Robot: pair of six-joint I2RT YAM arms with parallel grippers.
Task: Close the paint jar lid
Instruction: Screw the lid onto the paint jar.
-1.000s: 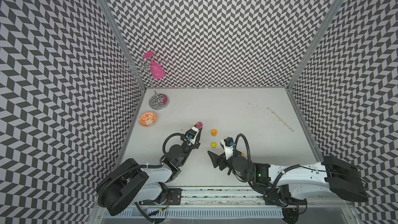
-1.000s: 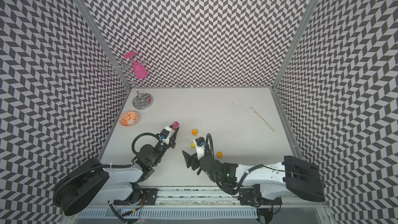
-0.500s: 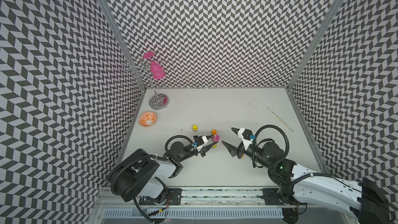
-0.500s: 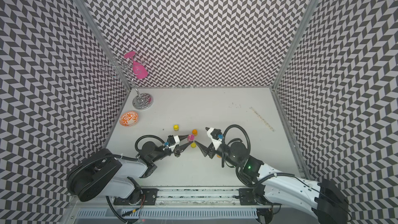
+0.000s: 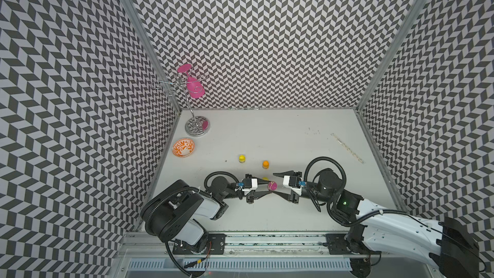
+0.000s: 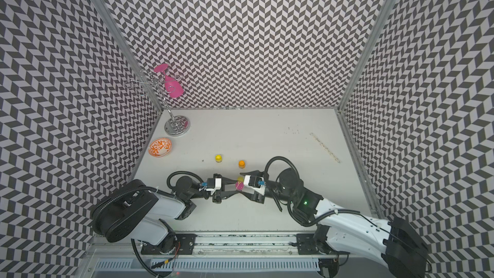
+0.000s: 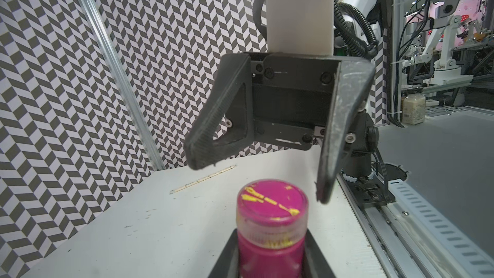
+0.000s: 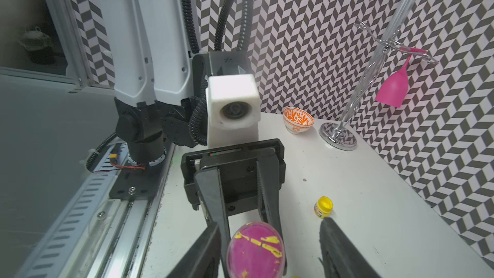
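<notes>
Hanging well above the near part of the white counter (image 5: 267, 135), the pink paint jar (image 7: 271, 252) is held clamped by its body in the left pincer (image 5: 266, 188). In both top views it is held upright, so that its lid (image 7: 272, 204) is turned upward. The lid, pink and smeared with yellow paint, is seen seated on the jar's neck; how tightly it is fastened cannot be told. The right pincer (image 7: 260, 179) is shown with its jaws parted wider than the lid. One fingertip (image 7: 324, 188) is set just beside the rim and the other is clear of it, and nothing is gripped. Further back on the counter a small yellow jar (image 5: 242, 158) and a small orange jar (image 5: 265, 163) are stood upright, apart from each other. An orange-patterned bowl (image 5: 183, 147) is placed near the left wall. Just behind it is a chrome stand (image 5: 197, 127), from which a pink glass (image 5: 195, 89) is hung upside down. A pale ruler-like strip (image 5: 347, 147) is seen lying near the right wall
</notes>
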